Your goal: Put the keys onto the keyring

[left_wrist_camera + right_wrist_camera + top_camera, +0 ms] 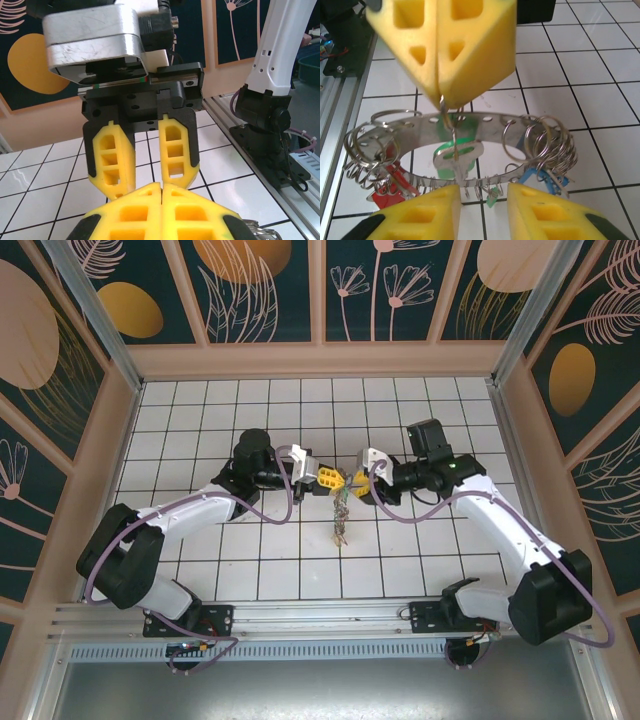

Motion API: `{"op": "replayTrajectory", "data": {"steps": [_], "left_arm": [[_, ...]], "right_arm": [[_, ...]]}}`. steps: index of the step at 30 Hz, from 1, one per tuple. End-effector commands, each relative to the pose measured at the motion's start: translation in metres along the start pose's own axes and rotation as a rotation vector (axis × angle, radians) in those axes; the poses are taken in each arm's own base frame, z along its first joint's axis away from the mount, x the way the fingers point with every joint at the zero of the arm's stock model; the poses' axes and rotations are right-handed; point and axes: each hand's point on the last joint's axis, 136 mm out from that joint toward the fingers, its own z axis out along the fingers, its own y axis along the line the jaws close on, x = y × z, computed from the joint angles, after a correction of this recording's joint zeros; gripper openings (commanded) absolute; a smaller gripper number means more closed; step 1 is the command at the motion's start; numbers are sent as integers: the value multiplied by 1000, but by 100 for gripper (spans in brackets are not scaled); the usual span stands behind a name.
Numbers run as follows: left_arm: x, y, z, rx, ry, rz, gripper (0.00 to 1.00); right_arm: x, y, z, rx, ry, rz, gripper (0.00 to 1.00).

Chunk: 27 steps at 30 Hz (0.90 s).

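Top: left end effector [326, 478] and right end effector [356, 480] meet tip to tip above mid tabletop [200, 410]. Keyring [341, 508] bunch dangles just under them.

Left wrist: left end effector [162, 189] pressed together. Right end effector [146, 186] faces it, spread.

Right wrist: left end effector [442, 97] pinches ring that key [456, 161] hangs from, blade down, green tag [466, 148] behind it. Keyring [485, 119], flat holed band, just below left tips, ahead of spread right end effector [484, 192]. Split rings [540, 142] bunched at both ends. Red tag [387, 192] on left side, blue tag [542, 180] on right. Left end effector carries keyring.
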Motion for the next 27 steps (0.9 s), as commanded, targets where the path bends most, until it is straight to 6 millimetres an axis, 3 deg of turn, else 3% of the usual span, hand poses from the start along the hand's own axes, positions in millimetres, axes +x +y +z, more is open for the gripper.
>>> {"op": "replayTrajectory", "data": {"steps": [1, 8, 27], "left_arm": [[-19, -5, 0, 28, -45, 59, 0], [-17, -2, 2, 35, -30, 55, 0], [-17, 7, 10, 70, -17, 52, 0]], "right_arm": [[-2, 9, -6, -7, -14, -19, 32], [-17, 7, -2, -38, -48, -41, 32], [-24, 3, 4, -72, -45, -44, 32]]}}
